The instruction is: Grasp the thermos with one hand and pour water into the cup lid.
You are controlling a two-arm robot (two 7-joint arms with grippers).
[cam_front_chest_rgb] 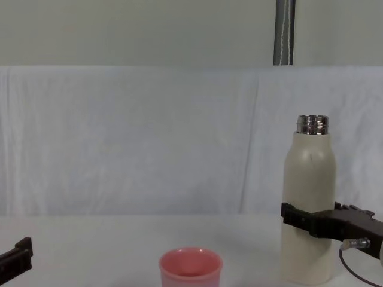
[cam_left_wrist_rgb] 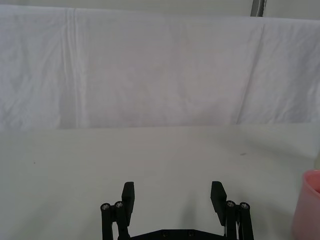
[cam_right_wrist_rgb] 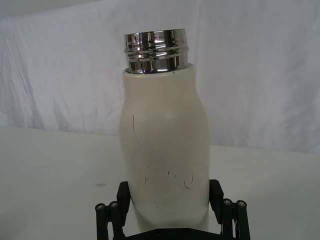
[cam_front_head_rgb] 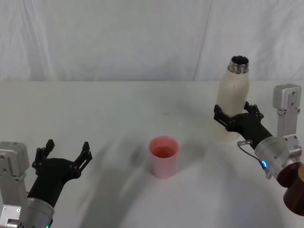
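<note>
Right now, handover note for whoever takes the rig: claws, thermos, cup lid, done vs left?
Right claw: open around the thermos, not yet gripping its lower body; bottle upright, base on the table, steel neck uncapped.
Left claw: open, holding nothing, parked low on the robot's left side.
Cup lid: upright on the table, centre front, apart from the thermos and to its left. Cannot tell whether it holds water.
Done: right claw placed around the thermos.
Left: close the right claw on the thermos, lift it, carry it over the cup lid, tilt and pour, set it back.
</note>
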